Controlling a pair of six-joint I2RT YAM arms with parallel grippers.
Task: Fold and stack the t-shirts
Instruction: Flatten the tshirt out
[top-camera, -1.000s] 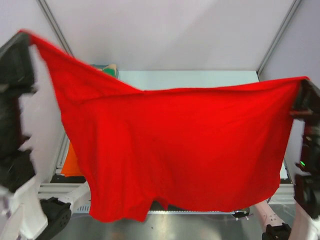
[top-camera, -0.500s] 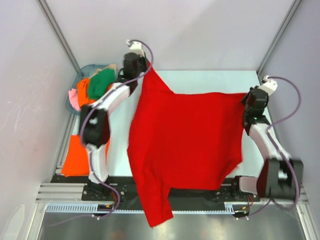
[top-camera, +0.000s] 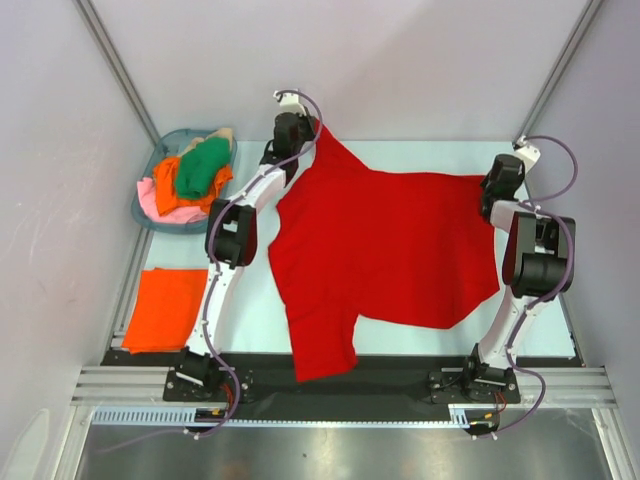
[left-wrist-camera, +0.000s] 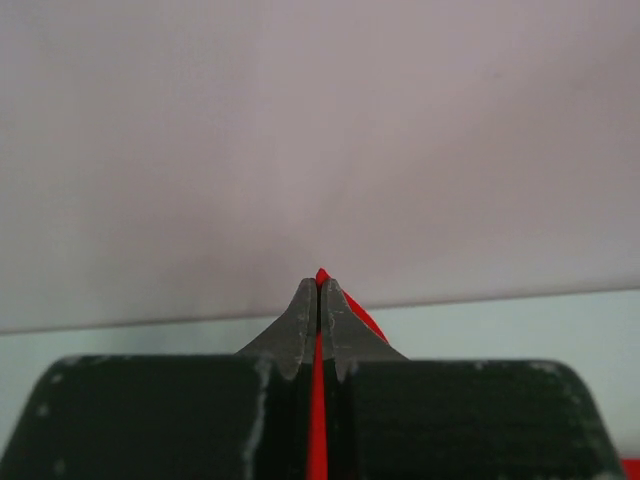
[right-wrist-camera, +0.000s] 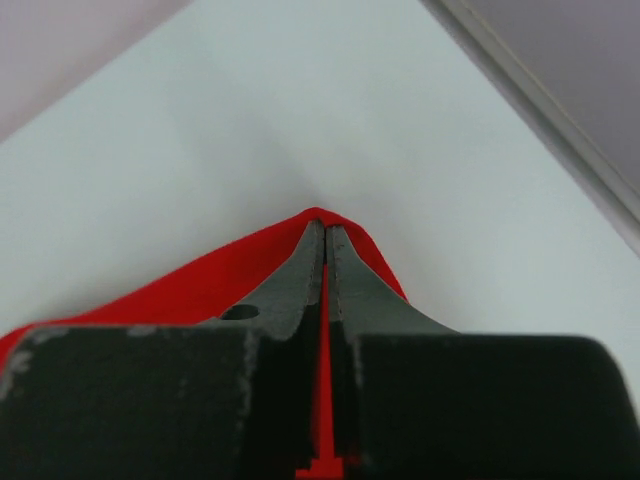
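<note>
The left fingers (left-wrist-camera: 319, 290) and right fingers (right-wrist-camera: 325, 235) each clamp a far corner of the bright red t-shirt (top-camera: 385, 245), which lies spread across the desk (top-camera: 440, 155) and overhangs its near edge.

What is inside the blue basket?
In the basket a green shirt lies on top of an orange one and a pink one, with a beige bit behind. Whatever lies under them is hidden.
</note>
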